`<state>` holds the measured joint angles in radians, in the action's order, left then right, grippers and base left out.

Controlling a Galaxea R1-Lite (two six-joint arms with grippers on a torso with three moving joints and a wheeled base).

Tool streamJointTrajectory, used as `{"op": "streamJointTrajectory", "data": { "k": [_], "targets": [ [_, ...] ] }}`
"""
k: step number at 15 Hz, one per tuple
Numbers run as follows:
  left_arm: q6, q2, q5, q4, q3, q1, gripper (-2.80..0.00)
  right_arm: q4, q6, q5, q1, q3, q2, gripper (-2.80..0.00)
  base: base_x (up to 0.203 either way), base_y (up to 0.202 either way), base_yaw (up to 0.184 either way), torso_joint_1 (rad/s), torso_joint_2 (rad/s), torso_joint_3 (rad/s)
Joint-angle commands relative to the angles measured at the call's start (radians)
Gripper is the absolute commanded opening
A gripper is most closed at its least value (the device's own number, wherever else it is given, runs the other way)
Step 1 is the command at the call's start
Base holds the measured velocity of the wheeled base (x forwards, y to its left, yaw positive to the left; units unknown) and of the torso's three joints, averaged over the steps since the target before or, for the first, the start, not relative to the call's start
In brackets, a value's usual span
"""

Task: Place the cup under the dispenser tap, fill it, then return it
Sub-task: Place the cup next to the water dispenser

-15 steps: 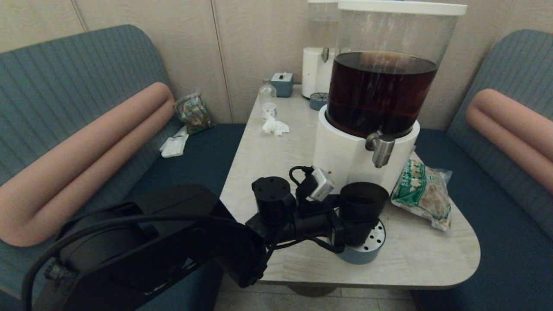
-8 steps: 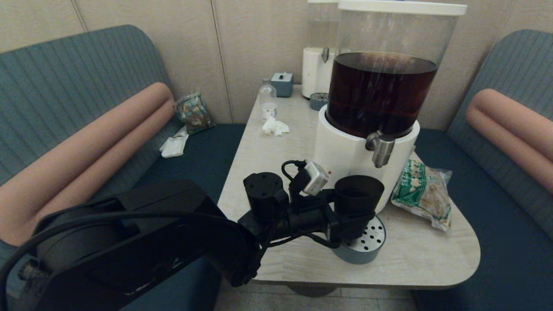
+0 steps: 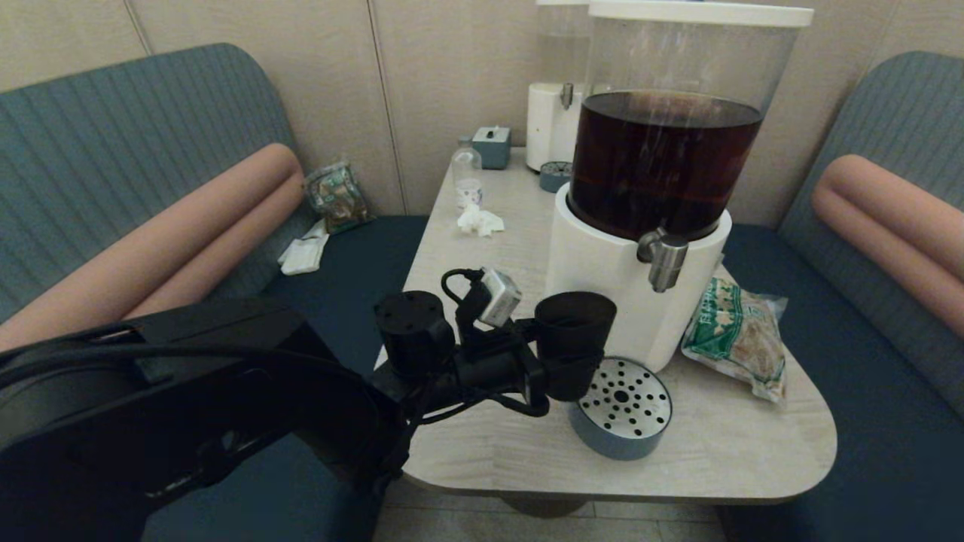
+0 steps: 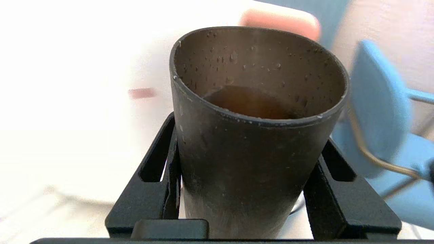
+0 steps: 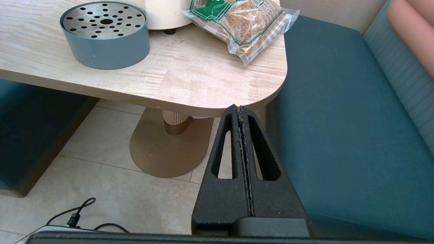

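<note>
Held upright in the left gripper (image 4: 249, 193): a small near-black, slightly see-through tapered plastic cup (image 3: 574, 345), one black finger (image 4: 159, 176) pressed to each flank of its lower wall, brown drink pooled in its bottom and droplets on its inner wall in the left wrist view. Lifted clear of the pale wood-grain table (image 3: 723, 444), just to the left of the round grey-blue drip tray with the perforated steel top (image 3: 622, 407) in the head view, and no longer over it by the look of the bare holes. Up and to the right of the cup, the short brushed-steel tap (image 3: 663, 258) on the big white-based dispenser of dark brown drink (image 3: 652, 188), well off the cup's mouth. Long axis of the cup vertical, mouth up, so probably best kept level on the way down to spare the drink. Likely step in hand: the return, with bare tabletop on the left side of the dispenser as the probable landing spot. Left arm plainly the nearer one. Right gripper (image 5: 241, 113) parked low beside the table's edge, fingers pressed together on nothing, near a green-printed clear bag of grain (image 5: 237, 25).
</note>
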<state>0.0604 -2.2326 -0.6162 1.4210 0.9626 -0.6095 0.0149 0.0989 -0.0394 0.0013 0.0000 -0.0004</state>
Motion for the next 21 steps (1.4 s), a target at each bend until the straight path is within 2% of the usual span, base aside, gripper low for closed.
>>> {"op": "streamJointTrajectory", "data": {
  "k": [1,4,9,17,21],
  "targets": [
    [0.009,0.043,-0.004,0.03,-0.052,0.056,-2.8,0.0,0.001,-0.001,0.0,0.0,-0.001,-2.8,0.0,0.0,0.0,0.0,0.0,0.0],
    [0.023,0.05,-0.007,0.067,-0.081,0.133,-2.8,0.0,0.001,-0.001,0.0,0.0,-0.001,-2.8,0.0,0.0,0.0,0.0,0.0,0.0],
    [0.024,0.013,-0.028,0.081,-0.058,0.258,-2.8,0.0,0.001,-0.001,0.0,0.0,-0.001,-2.8,0.0,0.0,0.0,0.0,0.0,0.0],
    [0.031,-0.216,-0.024,0.082,0.177,0.342,-2.8,0.0,0.001,-0.001,0.0,0.0,-0.001,-2.8,0.0,0.0,0.0,0.0,0.0,0.0],
    [0.03,-0.275,-0.022,0.082,0.234,0.382,-2.8,0.0,0.001,-0.001,0.0,0.0,-0.001,-2.8,0.0,0.0,0.0,0.0,0.0,0.0]
  ]
}}
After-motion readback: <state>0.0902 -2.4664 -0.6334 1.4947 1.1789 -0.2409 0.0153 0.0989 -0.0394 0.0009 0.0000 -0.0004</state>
